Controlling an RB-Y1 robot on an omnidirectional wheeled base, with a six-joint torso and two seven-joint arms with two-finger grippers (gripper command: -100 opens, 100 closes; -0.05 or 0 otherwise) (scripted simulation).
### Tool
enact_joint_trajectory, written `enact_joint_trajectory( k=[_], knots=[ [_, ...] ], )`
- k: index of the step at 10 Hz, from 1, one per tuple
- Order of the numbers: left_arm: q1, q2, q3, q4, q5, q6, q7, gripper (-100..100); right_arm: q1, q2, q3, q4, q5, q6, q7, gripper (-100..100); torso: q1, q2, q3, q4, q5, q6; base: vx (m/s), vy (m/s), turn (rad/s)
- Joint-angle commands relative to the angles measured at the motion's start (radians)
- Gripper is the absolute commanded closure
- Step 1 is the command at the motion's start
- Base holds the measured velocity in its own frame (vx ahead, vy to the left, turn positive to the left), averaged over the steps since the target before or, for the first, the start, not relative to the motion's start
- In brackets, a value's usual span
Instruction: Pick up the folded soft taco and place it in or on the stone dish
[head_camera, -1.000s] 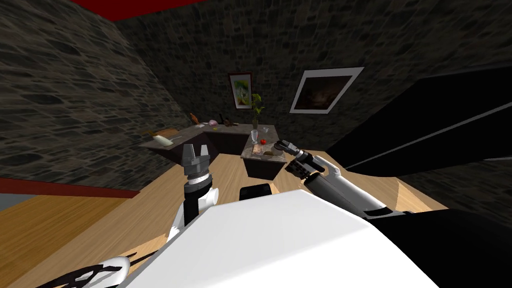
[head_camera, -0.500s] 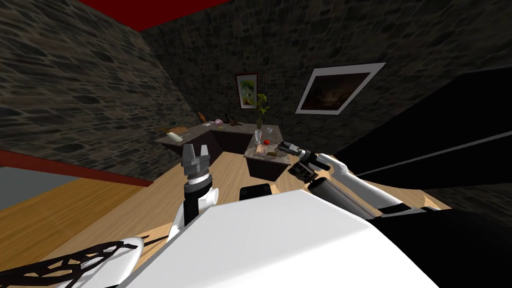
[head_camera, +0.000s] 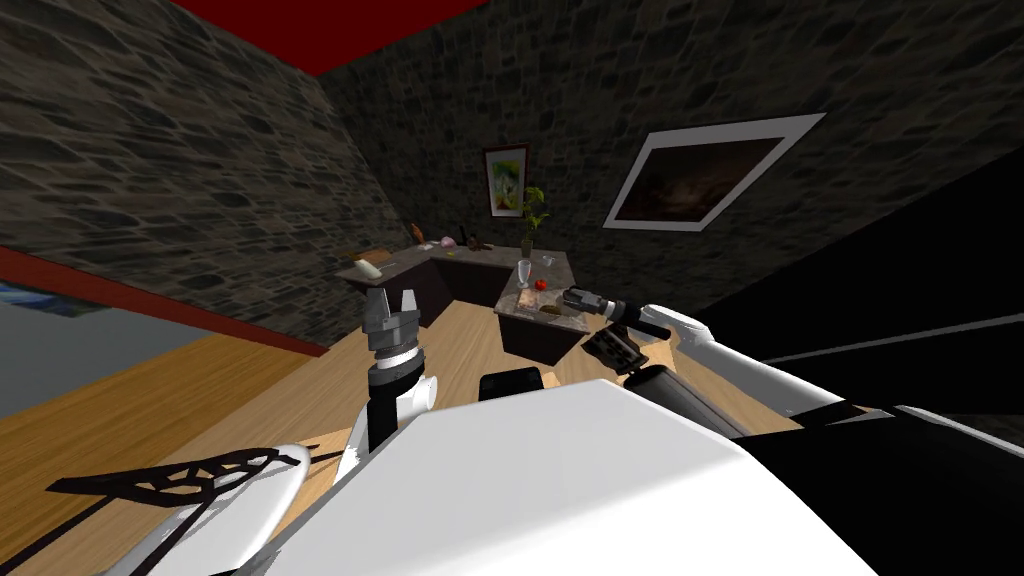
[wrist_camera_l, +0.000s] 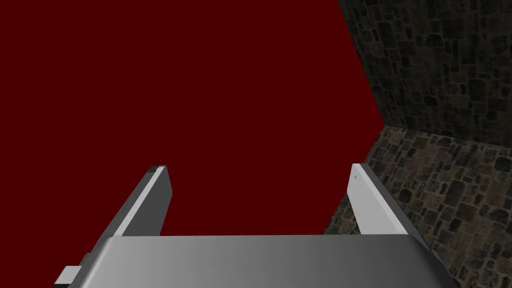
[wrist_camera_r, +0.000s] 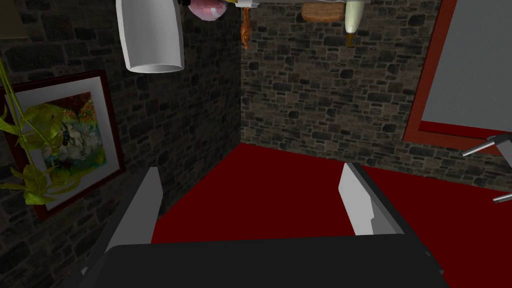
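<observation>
We are turning toward the surface (head_camera: 562, 276), edging the wide-open right hand (head_camera: 573, 296) up to the taco (head_camera: 551, 309) lying near the tomato (head_camera: 540, 285); left hand (head_camera: 390, 303) is idling wide. Grasping comes next.

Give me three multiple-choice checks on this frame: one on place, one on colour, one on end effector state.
1. Where is the right end effector?
A. beside the small counter that bears the glass
B. down at the floor
C. against a wall picture

2. What colour is the round thing beside the glass?
A. blue
B. red
C. white

3. The fingers of the left end effector are:
A. shut on a bottle
B. shut, empty
C. open, empty

Answers:
1 A: the head view puts it at that counter's edge.
2 B: it shows red in the head view.
3 C: the left wrist view shows the fingers well apart with nothing between them.
</observation>
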Motion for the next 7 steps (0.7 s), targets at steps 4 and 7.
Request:
enact_joint_trajectory(
  k=[4,7],
  knots=[
    [0.000,0.000,0.000,0.000,0.000,0.000,0.000,0,-0.003,-0.097,0.059,0.077,0.056,-0.007,-0.024,-100,0.001,-0.001,0.000,0.000,0.000,-0.001,0.005,0.032,0.179],
    [0.000,0.000,0.000,0.000,0.000,0.000,0.000,0,0.022,-0.205,0.125,0.135,0.122,-0.002,-0.057,-100,0.001,-0.001,-0.001,0.000,0.000,-0.001,0.012,0.046,0.258]
  ],
)
